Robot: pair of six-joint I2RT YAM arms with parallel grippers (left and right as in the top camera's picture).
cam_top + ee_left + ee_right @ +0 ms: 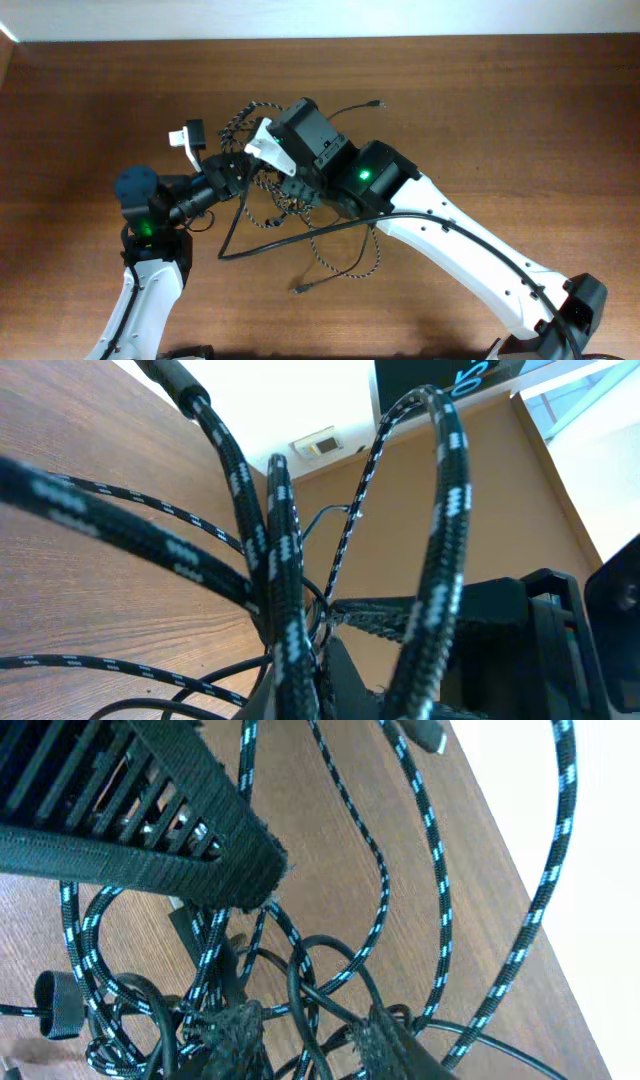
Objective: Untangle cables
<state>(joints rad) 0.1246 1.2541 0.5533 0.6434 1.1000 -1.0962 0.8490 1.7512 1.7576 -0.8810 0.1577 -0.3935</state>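
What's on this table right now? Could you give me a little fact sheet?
Surface: brown wooden table
Cables: black-and-white speckled braided cable knotted with thin plain black cable, mid-table
Left gripper: shut on the braided cable
Right gripper: open, fingertips straddling tangled strands
Task status: not yet untangled

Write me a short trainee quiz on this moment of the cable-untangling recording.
1. True or false: the right gripper stands open.
2. The braided cable is: A plain white, B black-and-white speckled, C red.
3. Which gripper is clamped on the braided cable?
Key: 1 true; 2 B; 3 the left gripper.
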